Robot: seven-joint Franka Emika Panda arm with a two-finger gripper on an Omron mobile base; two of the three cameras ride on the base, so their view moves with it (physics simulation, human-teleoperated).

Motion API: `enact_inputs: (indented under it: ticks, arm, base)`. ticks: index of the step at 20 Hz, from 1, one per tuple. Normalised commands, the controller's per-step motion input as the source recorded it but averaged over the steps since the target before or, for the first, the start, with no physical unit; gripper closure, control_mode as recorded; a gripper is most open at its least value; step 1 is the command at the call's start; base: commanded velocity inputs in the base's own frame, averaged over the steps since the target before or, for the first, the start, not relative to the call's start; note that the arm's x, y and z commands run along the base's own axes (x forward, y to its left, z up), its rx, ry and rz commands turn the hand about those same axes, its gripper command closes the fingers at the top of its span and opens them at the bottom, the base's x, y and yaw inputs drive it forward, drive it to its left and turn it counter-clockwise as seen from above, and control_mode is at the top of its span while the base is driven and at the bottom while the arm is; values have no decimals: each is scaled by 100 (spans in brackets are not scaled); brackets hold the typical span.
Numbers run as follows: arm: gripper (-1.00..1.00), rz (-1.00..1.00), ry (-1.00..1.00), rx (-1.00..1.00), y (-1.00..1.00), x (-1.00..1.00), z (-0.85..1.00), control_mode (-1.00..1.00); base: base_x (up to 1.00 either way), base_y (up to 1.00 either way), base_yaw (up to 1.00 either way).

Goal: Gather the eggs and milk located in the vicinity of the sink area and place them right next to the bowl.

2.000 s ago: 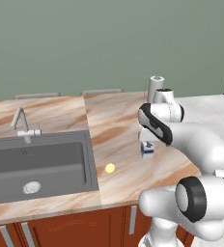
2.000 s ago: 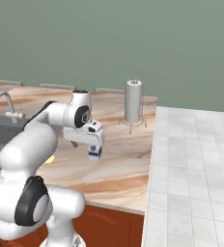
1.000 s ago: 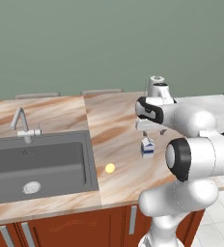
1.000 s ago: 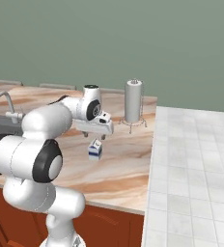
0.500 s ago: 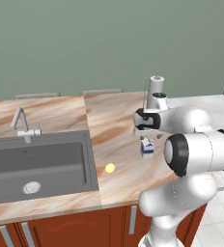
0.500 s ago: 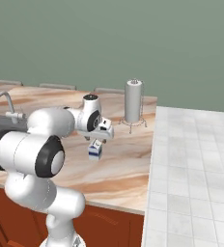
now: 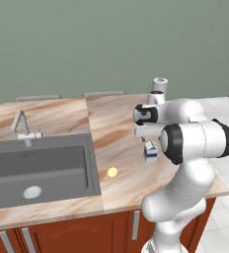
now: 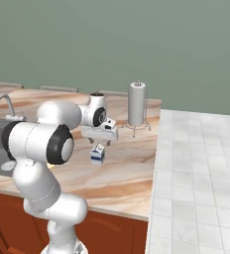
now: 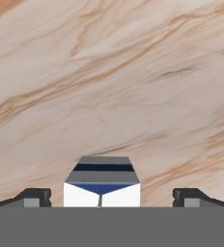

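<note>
Pincer (image 9: 111,198) jaws wide apart over the milk (image 9: 102,182), not gripping. Since two seconds ago I see the arm raised higher; milk unmoved on the counter (image 7: 121,123).

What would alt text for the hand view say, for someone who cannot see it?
A white milk carton with dark blue bands stands on a marbled countertop, centred between the open end effector's two dark fingertips, which sit apart from its sides.
</note>
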Motion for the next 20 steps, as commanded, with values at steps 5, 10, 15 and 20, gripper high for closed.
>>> enact_inputs:
  ticks: [5,10,15,20]
  arm:
    - [-100,-1,5,0,0,-1,-10,-100]
    - [-100,-4,0,0,0,-24,-13,-100]
    - [-100,-2,-1,0,2,-29,-2,-100]
    - [-100,-1,-4,0,5,-16,0,-100]
  base:
    - [0,0,0]
    - [0,0,0]
    - [0,0,0]
    - [0,0,0]
